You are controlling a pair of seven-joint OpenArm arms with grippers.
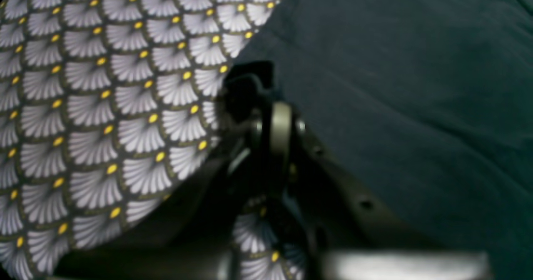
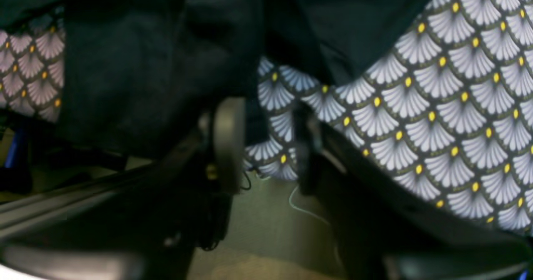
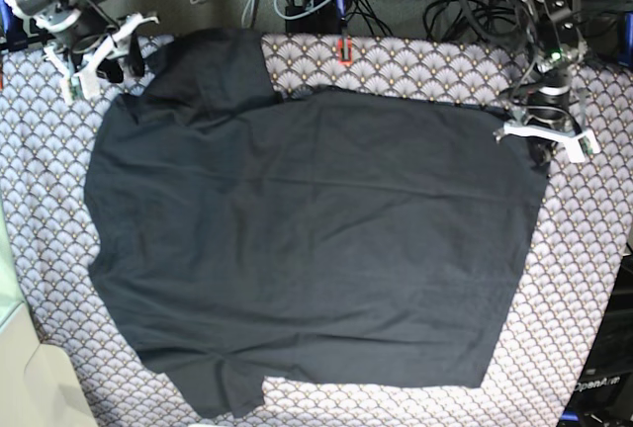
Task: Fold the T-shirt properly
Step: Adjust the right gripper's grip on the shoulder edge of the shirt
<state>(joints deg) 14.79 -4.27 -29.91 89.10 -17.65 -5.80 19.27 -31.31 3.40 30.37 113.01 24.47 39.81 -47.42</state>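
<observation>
**Desk:** What fills the table?

**Photographer:** A plain black short-sleeved cotton T-shirt (image 3: 307, 249), spread nearly flat across the grey fan-patterned tablecloth with yellow dots (image 3: 584, 289). From the overhead base view it covers the centre of the table, one sleeve pointing to 11 o'clock, the other to 7 o'clock, the straight hem running down the 3 o'clock side.

**Desk:** And the arms?

**Photographer:** The left gripper (image 3: 541, 142) sits at 2 o'clock, at the shirt's upper hem corner. Its fingers are pressed together right at the fabric's edge (image 1: 250, 92); whether cloth is caught between them, I cannot tell, since the wrist view is blurred there.

**Desk:** The other one?

**Photographer:** The right gripper (image 3: 96, 53) is at 11 o'clock, just beside the upper sleeve. Its fingers (image 2: 229, 142) stand spread, patterned cloth showing in the gap (image 2: 266, 146), with dark shirt fabric bunched just above and left of them.
</observation>
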